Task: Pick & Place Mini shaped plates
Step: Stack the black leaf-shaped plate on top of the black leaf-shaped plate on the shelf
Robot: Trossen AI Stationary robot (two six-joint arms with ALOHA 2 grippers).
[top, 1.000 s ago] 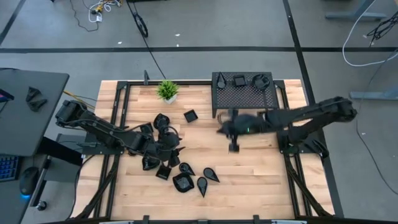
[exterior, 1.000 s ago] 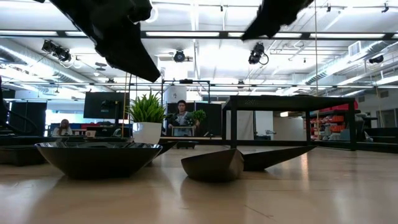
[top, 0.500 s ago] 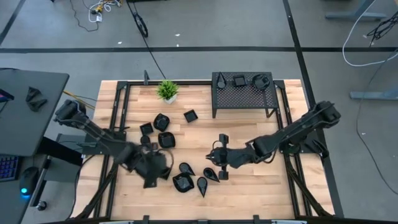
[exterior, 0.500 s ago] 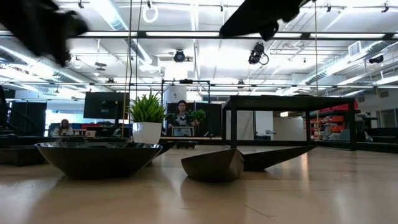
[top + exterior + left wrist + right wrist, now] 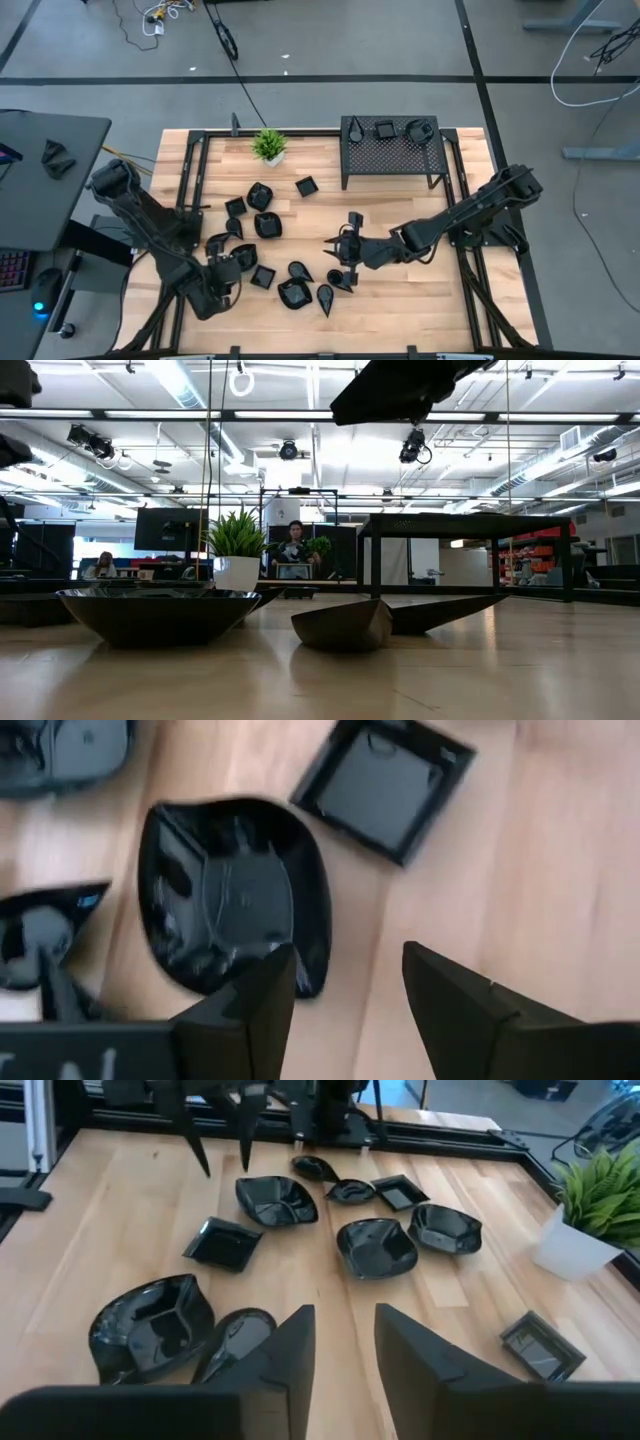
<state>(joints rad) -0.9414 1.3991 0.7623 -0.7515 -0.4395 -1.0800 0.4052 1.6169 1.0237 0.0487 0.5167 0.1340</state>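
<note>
Plates [image 5: 285, 265] lie scattered on the table [image 5: 400, 300] in front of the perforated rack [image 5: 392, 155], three more on its top. We see the right gripper [image 5: 337, 247] among them, fingers parted, empty. The left gripper [image 5: 345, 995], farther from the rack, hangs open, empty, above a rounded dish [image 5: 235, 895].

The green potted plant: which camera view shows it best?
The low view shows the potted plant best: side on, leaves and white pot whole. The high view gives its leafy top and part of the pot; the right wrist view cuts it at the picture's edge; the left wrist view misses it.
</note>
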